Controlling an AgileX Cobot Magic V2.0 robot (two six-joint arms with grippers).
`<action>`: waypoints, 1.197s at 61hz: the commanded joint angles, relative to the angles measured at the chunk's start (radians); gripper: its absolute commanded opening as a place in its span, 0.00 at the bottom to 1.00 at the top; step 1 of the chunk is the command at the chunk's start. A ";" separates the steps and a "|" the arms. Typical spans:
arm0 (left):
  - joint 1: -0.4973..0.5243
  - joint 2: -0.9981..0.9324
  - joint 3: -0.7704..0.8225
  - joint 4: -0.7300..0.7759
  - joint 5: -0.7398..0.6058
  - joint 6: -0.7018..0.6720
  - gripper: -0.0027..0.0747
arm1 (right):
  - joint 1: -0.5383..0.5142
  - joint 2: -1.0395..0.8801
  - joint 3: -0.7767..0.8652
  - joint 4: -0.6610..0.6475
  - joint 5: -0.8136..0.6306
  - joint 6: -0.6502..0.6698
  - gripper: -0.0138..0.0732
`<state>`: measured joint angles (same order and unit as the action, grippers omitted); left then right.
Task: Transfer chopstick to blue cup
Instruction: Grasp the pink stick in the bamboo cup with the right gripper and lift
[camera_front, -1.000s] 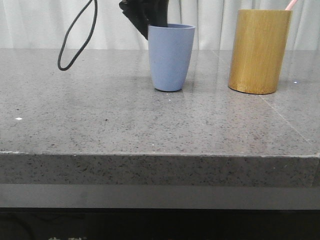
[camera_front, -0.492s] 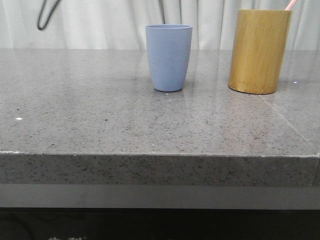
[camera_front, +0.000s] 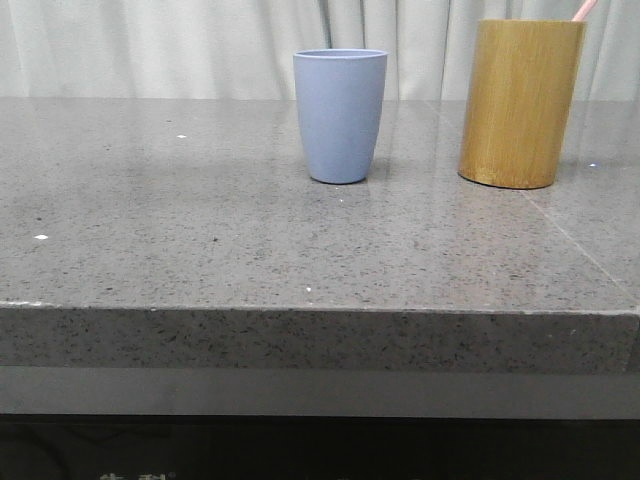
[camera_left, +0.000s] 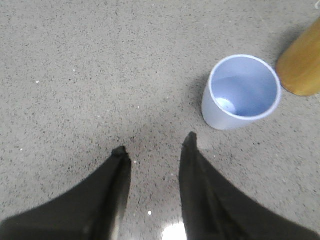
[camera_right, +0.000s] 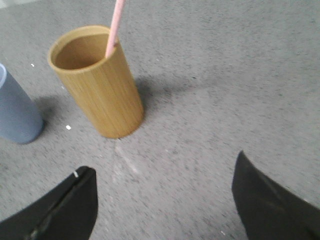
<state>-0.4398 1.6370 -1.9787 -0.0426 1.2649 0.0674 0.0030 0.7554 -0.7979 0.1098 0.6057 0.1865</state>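
Chopstick (camera_right: 115, 25) stands in bamboo holder (camera_right: 97, 82) on table (camera_front: 200, 220); blue cup (camera_front: 339, 115) beside it, empty; right end effector (camera_right: 162, 187) wide apart, above, clear of chopstick; left end effector (camera_left: 155, 145) parted, unloaded, near cup.

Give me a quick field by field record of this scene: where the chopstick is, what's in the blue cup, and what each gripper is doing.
chopstick: standing in the bamboo holder, leaning on its rim, top sticking out
blue cup: upright, nothing inside, to the holder's left in the front view, apart from it
left gripper: open, holding nothing, above the countertop near the blue cup
right gripper: wide open, holding nothing, near the holder
task status: chopstick not yet moved
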 joint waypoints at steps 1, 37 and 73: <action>0.001 -0.124 0.041 -0.012 -0.056 0.003 0.36 | -0.004 0.058 -0.061 0.053 -0.130 0.005 0.81; 0.001 -0.771 0.878 -0.022 -0.337 0.003 0.36 | -0.004 0.525 -0.571 0.103 0.057 -0.003 0.81; 0.001 -0.843 0.951 -0.045 -0.316 0.003 0.36 | -0.103 0.782 -0.808 0.408 0.267 -0.274 0.81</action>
<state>-0.4398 0.7983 -1.0032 -0.0710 1.0094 0.0695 -0.0927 1.5666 -1.5675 0.4717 0.9223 -0.0612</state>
